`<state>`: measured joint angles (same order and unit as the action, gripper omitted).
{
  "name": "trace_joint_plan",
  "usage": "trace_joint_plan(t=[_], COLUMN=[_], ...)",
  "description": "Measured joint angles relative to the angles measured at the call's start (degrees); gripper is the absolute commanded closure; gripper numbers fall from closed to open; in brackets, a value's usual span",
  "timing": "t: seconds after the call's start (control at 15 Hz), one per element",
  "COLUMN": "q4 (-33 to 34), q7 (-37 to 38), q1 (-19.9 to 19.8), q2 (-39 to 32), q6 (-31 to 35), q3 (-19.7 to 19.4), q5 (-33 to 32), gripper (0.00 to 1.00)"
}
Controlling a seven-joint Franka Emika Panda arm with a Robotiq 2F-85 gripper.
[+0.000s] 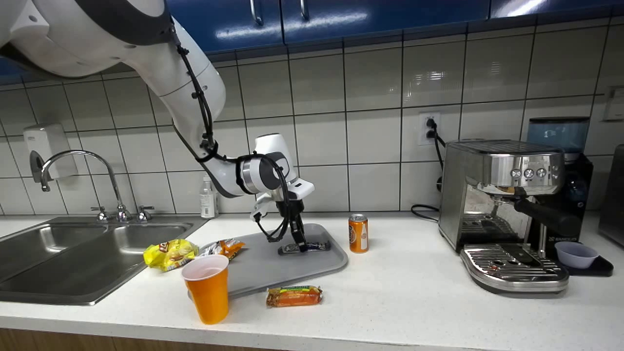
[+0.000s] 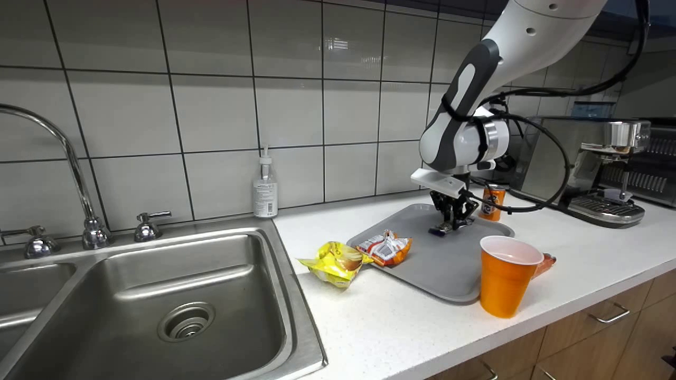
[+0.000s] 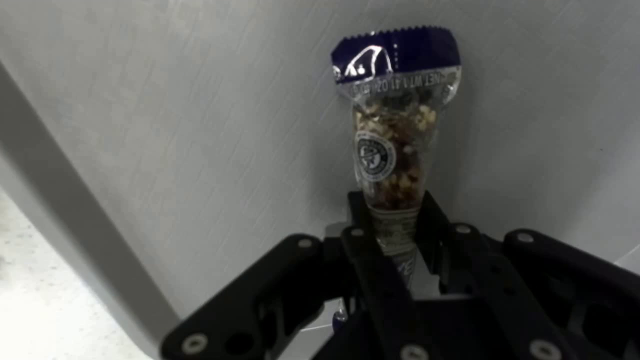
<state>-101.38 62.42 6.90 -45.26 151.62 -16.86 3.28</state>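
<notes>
Your gripper (image 3: 394, 214) stands just as wide as the snack bar (image 3: 400, 150), grasping it near the middle with both fingers (image 3: 432, 225) against its opposite sides. The bar lies between them on the gray tray (image 3: 225, 150) under your gripper, one end reaching past the fingers.

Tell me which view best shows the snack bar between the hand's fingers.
The wrist view: the snack bar appears close up, its contents and printing visible, though the hand hides part. Both exterior views show it small, its middle covered.
</notes>
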Motion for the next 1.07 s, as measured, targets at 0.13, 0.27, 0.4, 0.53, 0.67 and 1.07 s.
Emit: trace_joint_plan(t=[0.13,0.27,0.4,0.53,0.67,1.07], q4=[0.1,0.1,0.2,0.3,0.4,1.0], q7=[0.0,0.0,0.0,0.0,0.0,0.0], q1=[0.0,0.0,0.0,0.0,0.0,0.1], q2=[0.0,0.0,0.0,0.0,0.0,0.0], q6=[-0.1,-0.1,-0.1,-0.1,-0.1,-0.1], q3=[0.0,0.1,0.2,0.4,0.5,0.6], q5=[0.0,0.0,0.0,0.0,0.0,0.0], gripper=[0.93,0.93,0.93,0.93,0.93,0.93])
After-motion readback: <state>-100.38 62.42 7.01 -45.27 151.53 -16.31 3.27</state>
